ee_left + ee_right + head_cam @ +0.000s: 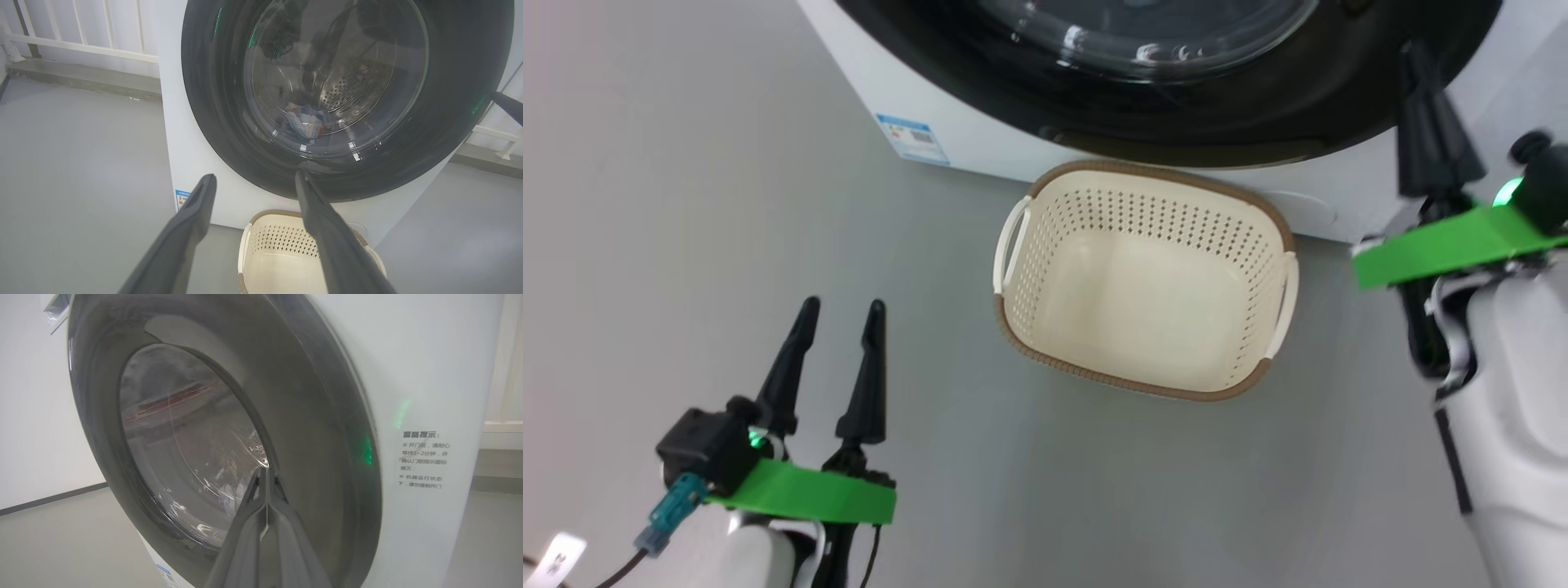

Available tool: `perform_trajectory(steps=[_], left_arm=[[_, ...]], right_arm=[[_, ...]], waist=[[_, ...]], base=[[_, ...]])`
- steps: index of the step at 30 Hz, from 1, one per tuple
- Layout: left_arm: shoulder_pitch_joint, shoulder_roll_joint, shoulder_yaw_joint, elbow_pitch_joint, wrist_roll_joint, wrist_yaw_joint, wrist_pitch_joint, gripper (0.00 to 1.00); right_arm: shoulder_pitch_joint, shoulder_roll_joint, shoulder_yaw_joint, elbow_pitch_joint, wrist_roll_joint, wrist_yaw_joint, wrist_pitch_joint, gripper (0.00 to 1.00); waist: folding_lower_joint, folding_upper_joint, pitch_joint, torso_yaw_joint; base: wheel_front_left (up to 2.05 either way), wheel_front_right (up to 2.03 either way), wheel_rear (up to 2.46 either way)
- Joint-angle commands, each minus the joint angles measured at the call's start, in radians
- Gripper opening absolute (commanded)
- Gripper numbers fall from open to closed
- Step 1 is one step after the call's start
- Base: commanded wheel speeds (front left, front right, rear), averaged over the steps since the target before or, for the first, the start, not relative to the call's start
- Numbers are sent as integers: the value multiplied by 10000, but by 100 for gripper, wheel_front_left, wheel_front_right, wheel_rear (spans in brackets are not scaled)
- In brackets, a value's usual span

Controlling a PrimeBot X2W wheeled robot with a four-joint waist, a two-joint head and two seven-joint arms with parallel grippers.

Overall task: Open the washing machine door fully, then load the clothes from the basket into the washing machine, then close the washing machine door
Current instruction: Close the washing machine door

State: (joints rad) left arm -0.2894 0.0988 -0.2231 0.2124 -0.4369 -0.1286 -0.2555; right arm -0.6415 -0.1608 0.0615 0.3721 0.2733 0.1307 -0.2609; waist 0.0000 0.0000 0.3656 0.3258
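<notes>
The washing machine is white, and its door, a glossy black ring around a glass bowl, lies flush against the front. Through the glass the clothes show as a light-blue bundle in the steel drum. Just below the door the cream basket stands on the floor with nothing inside. My left gripper hovers open at the lower left, well left of the basket. My right gripper is shut with nothing between its fingers, close to the door's right rim; whether it touches is unclear.
Grey floor spreads to the left of the machine and in front of the basket. A white railing runs behind the machine on a low kerb. A blue label is on the front, a text sticker to the right of the door.
</notes>
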Motion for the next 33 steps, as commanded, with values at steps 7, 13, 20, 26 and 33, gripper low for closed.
perform_trajectory(steps=[7,13,20,26,33], left_arm=[[369,477,606,17,130,-21,-63,100],[617,698,882,148,244,-21,-63,100],[910,826,1202,309,482,-21,-63,100],[1082,849,1551,404,667,-21,-63,100],[1287,866,1893,404,816,-21,-63,100]], right_arm=[[1187,364,351,-332,-11,0,-9,100],[1949,479,397,-385,10,0,-9,100],[2816,560,208,-463,22,0,-9,100],[3387,612,14,-489,10,0,-9,100],[3757,617,-120,-489,23,0,-9,100]], waist=[[0,0,-678,-689],[0,0,-1043,-1237],[0,0,-1399,-1923],[0,0,-1642,-2453],[0,0,-1838,-2945]], base=[[0,0,0],[0,0,0],[0,0,0],[0,0,0],[0,0,0]])
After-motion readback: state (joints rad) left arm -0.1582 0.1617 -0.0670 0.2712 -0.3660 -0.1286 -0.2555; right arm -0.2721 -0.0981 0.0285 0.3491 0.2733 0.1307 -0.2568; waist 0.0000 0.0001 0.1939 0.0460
